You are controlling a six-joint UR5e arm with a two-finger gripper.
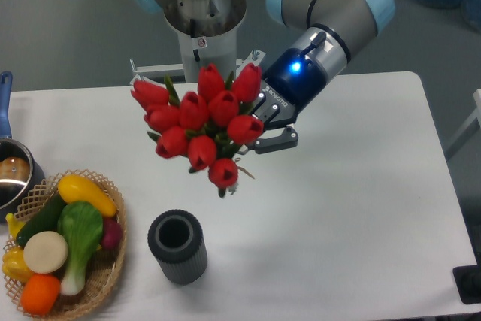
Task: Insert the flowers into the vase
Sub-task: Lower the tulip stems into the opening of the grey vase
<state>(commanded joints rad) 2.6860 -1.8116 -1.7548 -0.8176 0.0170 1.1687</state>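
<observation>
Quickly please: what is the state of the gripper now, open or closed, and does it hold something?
Gripper: closed on the bunch of red tulip flowers with green leaves, held in the air above the table.

A robotics lab — pedestal-mounted arm (331,5) over white table (361,208).

Inspector: State of the flowers (199,129)?
Officer: Red closed tulip heads, green leaves, bunched, held aloft, well clear of the surface (361,208).
Inspector: And the vase (177,246)?
Officer: Dark grey ribbed cylinder, upright, mouth open, near the surface's front edge, left of centre.
</observation>
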